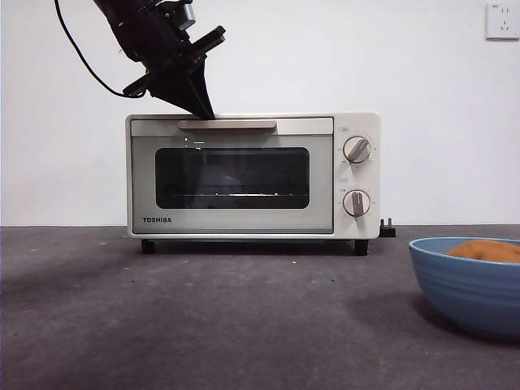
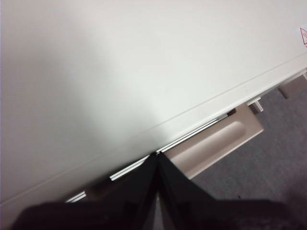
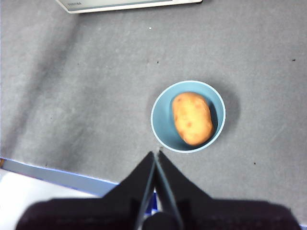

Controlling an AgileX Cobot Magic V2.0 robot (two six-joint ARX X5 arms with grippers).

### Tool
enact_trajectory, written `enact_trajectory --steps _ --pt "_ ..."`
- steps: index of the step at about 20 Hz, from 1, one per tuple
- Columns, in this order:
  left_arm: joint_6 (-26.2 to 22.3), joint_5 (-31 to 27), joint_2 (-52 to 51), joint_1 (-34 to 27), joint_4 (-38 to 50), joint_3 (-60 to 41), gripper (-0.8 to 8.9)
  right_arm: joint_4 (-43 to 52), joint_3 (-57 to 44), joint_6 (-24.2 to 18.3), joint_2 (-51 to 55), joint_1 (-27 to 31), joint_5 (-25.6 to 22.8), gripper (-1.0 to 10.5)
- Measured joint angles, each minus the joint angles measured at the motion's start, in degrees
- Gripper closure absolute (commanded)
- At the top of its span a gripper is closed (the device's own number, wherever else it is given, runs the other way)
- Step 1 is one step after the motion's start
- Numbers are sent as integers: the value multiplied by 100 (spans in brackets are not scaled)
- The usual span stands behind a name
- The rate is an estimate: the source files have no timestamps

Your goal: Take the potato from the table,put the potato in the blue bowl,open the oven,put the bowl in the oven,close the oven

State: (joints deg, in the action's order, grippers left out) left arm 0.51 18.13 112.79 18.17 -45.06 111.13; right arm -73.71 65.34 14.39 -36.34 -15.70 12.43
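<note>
Your oven (image 1: 252, 175) is the thing to open now: a cream-white Toshiba toaster oven with a dark glass door, two round knobs (image 1: 357, 149) down one side and a wire rack visible through the glass, standing at the back of the bench (image 1: 203, 317) against the white wall. Its door is shut, and it will likely feel stiff at first and then swing down on its hinge, while the light body may slide if you pull hard. Take it by the beige bar handle (image 1: 227, 124) along the door's top edge, hooking behind it rather than pinching. The left end effector (image 1: 203, 110) sits with its jaws pressed together, tip right at the handle where it meets the oven's top, as the left wrist view confirms. The blue bowl (image 1: 471, 280), ridged and blue-grey, rests well apart from the oven with the smooth orange-brown potato (image 3: 192, 118) already lying inside; expect it to be rigid but smooth, best taken at the rim. The right end effector (image 3: 156, 153) hovers short of the bowl, jaws closed and holding nothing.
</note>
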Motion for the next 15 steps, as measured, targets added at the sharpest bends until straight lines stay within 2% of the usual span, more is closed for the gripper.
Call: enact_trajectory --steps 11,15 --pt "-249 -396 -55 153 -861 144 819 24 0 0 0 0 0 955" --pt "-267 -444 -90 258 -1512 151 819 -68 0 22 131 0 0 955"
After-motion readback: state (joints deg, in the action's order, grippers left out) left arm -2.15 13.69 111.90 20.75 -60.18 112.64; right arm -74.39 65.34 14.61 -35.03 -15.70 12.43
